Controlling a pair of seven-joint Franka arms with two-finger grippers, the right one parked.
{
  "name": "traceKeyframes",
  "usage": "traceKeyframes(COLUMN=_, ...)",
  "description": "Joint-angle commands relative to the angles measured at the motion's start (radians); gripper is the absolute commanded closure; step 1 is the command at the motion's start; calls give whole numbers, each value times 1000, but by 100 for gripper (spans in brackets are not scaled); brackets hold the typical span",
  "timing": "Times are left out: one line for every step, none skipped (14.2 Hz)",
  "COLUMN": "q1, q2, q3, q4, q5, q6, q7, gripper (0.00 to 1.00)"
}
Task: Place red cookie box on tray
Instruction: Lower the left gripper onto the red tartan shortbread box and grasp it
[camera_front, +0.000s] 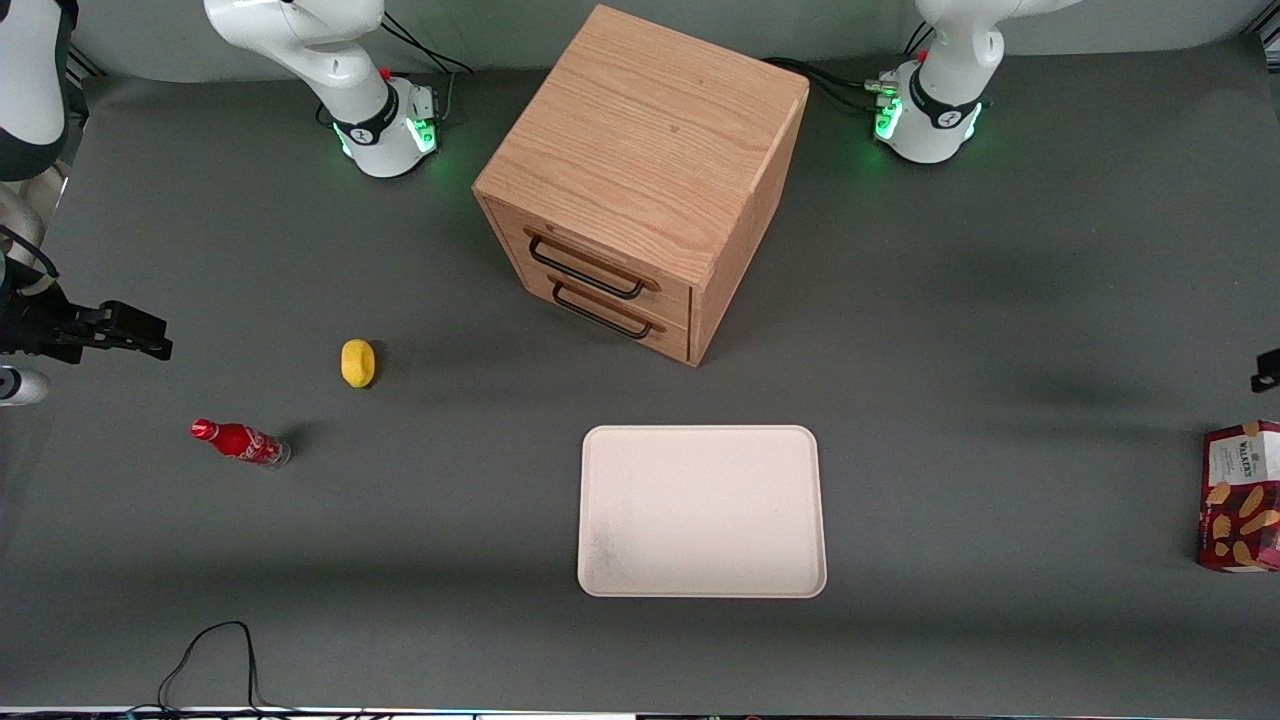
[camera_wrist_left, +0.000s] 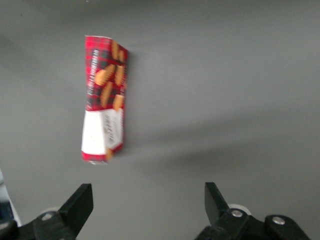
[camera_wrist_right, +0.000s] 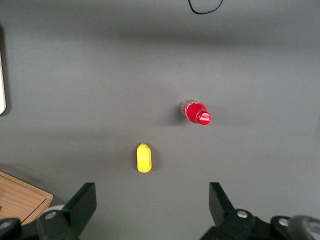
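Grey matting covers the whole table (camera_front: 1000, 330), and on it, farthest from the front camera, sits a wooden cabinet (camera_front: 645, 150) turned at an angle, its two drawers (camera_front: 600, 285) shut, each with a dark handle. Nearer the camera than the cabinet, the tray (camera_front: 702, 511) lies flat, cream-white, with nothing on it. Well apart from the tray, at the working arm's end of the table, the red cookie box (camera_front: 1243, 497) stands on the mat, its white label panel uppermost and golden cookies printed below; part of it runs off the edge of the front view. From the left wrist view the red cookie box (camera_wrist_left: 104, 99) is seen narrow and edge-on, resting alone on the mat. The gripper (camera_wrist_left: 148, 207) hangs above the mat near the box, touching nothing, its two dark fingers (camera_wrist_left: 79, 204) spread wide with bare mat between them. Toward the parked arm's end are a small red soda bottle (camera_front: 240, 442) standing upright and, a little farther from the camera, a yellow lemon-like fruit (camera_front: 358, 362).
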Motion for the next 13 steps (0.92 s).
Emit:
traceKeyframes(q1=56, q2=236, q3=11, q4=252, q5=-43, q6=-7, q7=157, gripper=1)
traceKeyframes(q1=70, q2=298, q3=11, q4=306, q5=-67, q6=-3, q7=215, gripper=1)
traceKeyframes(q1=80, q2=340, q3=11, q4=338, q5=-100, q6=10, q7=249, gripper=1)
traceKeyframes(q1=88, q2=366, q3=11, q4=345, q5=-114, q6=22, q7=259, gripper=1)
traceKeyframes(q1=88, q2=383, q3=11, q4=343, q5=-115, q6=39, q7=267, gripper=1)
traceKeyframes(q1=90, q2=403, q3=11, q4=343, q5=-114, q6=60, q7=300, gripper=1)
traceKeyframes(q1=94, q2=424, q3=11, q4=343, q5=-115, q6=86, q7=346, gripper=1)
traceKeyframes(q1=97, q2=444, q3=11, q4=342, q5=-117, q6=109, q7=374, gripper=1)
traceKeyframes(q1=102, q2=459, q3=10, q4=340, q5=-117, q6=137, q7=377, gripper=1)
traceKeyframes(q1=102, q2=475, q3=8, q4=339, q5=-118, q6=167, q7=377, gripper=1)
traceKeyframes(q1=102, q2=484, q3=7, q4=337, q5=-126, q6=186, q7=376, gripper=2)
traceKeyframes(q1=102, q2=496, q3=7, q4=337, q5=-159, q6=197, q7=376, gripper=2)
traceKeyframes(q1=102, q2=505, q3=7, q4=334, q5=-186, q6=200, q7=376, gripper=12)
